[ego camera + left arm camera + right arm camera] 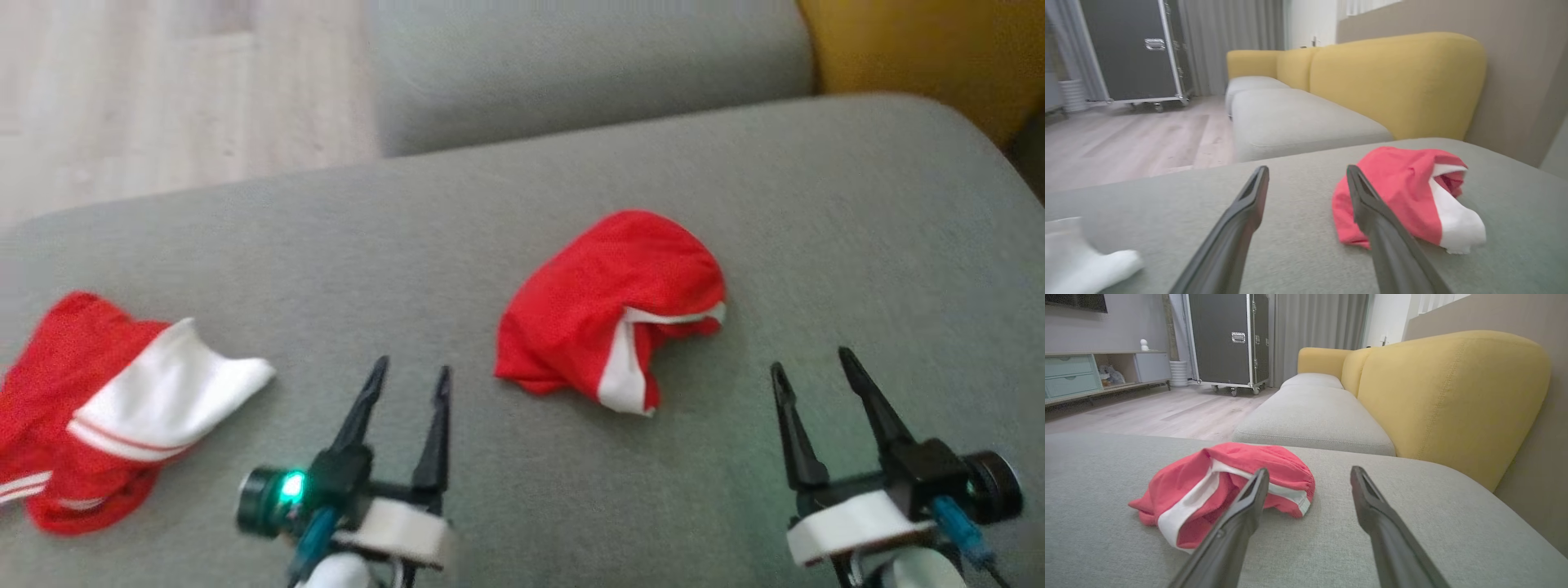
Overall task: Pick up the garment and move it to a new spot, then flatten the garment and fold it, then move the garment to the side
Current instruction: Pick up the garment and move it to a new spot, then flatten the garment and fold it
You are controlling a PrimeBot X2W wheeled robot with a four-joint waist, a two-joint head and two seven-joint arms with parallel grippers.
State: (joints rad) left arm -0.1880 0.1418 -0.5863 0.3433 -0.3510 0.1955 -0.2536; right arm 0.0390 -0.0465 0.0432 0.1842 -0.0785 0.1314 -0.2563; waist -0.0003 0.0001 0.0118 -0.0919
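Because the crumpled red garment is thin, limp cloth with white trim, it should lift lightly but sag and bunch; its raised white-edged fold looks the best pinch. It lies on the grey woven sofa cushion between the left hand and right hand, both spread and empty.

The red garment lies crumpled in a rounded, loose heap near the middle of the grey seat cushion. It is thin red fabric, domed and smooth on its far side. A white band rims an opening on the near right side, and the red inside shows through it. The band is broad at the near edge and narrows to a thin line further round. It may be a waistband or a leg hem.
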